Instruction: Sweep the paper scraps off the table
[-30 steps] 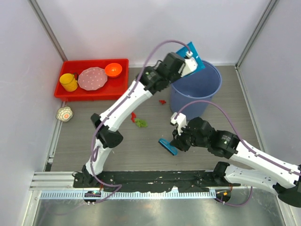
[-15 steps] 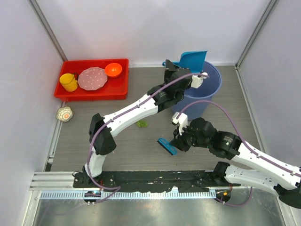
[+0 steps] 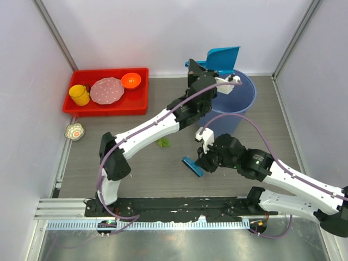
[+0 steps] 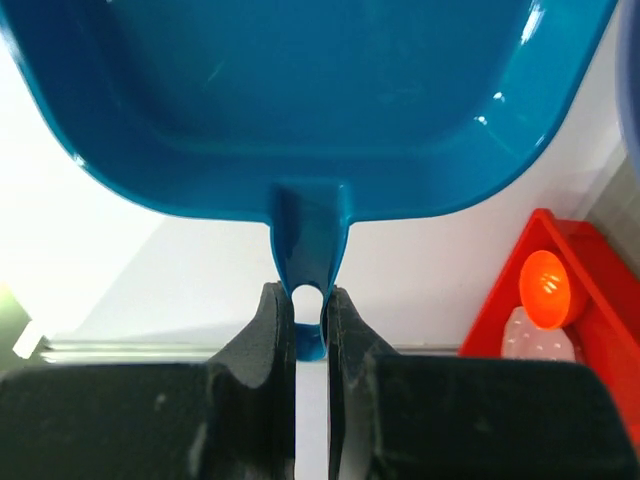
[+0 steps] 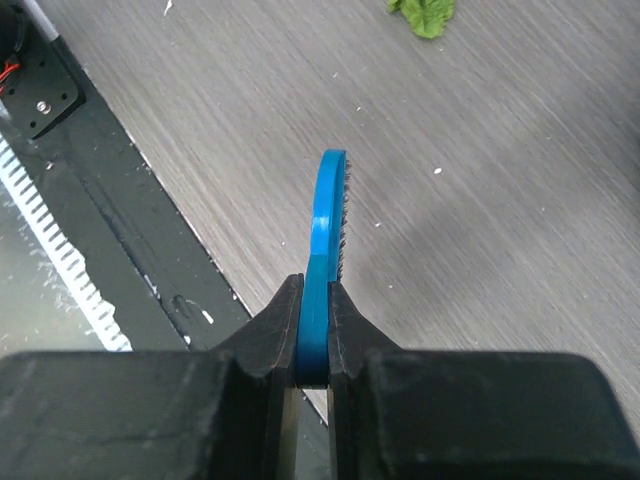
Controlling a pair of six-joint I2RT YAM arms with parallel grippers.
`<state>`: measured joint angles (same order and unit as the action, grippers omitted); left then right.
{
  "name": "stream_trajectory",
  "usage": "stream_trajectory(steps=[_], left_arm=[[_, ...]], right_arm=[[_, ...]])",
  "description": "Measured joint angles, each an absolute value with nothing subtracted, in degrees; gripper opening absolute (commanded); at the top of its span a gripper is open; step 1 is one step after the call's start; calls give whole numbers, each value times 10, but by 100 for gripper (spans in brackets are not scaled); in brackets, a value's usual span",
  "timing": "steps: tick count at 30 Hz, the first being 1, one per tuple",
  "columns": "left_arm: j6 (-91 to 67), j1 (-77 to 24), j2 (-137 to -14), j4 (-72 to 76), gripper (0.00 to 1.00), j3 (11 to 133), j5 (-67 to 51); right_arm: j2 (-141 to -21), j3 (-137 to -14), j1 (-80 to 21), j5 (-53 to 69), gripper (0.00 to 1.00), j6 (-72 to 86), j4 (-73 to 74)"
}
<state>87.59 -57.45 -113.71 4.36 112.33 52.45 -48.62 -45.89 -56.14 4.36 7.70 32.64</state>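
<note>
One paper scrap (image 3: 162, 143) is all I can find on the table (image 3: 136, 168): a green crumpled bit on the bare wood, just beside the left arm's shadow. Whether more scraps hide beneath that arm, I cannot tell.

The left gripper (image 3: 204, 68) is clamped on the thin handle of the blue dustpan (image 3: 224, 56) and holds it high over the rim of the blue bucket (image 3: 239, 100), so I judge that the emptying step is in hand. The right gripper (image 3: 209, 157) pinches the blue brush (image 3: 193, 166) firmly by its handle, low over the table, bristles down.

The green scrap is near the brush, a little to its left and farther from the bases, but well apart from the pan. The next move probably calls for bringing the pan down flat beside this scrap, then brushing the scrap into it.
</note>
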Motion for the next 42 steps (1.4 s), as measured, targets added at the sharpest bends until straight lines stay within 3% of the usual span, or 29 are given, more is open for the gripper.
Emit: stream_trajectory(steps=[4, 9, 15, 19, 30, 42], left_arm=[[729, -558, -1096, -118, 0, 1171, 512], [529, -492, -959, -325, 0, 1146, 463], [357, -370, -774, -488, 0, 982, 376], [299, -304, -718, -577, 0, 852, 296], [272, -256, -720, -703, 0, 572, 162], [286, -255, -912, -662, 0, 530, 97]], right_arm=[[-534, -492, -561, 13, 1, 77, 324], [-576, -526, -561, -33, 1, 75, 297], [-658, -579, -561, -110, 1, 62, 262], [-754, -648, -561, -159, 1, 46, 248], [-936, -731, -547, -183, 1, 61, 233], [-990, -733, -547, -116, 1, 121, 196]])
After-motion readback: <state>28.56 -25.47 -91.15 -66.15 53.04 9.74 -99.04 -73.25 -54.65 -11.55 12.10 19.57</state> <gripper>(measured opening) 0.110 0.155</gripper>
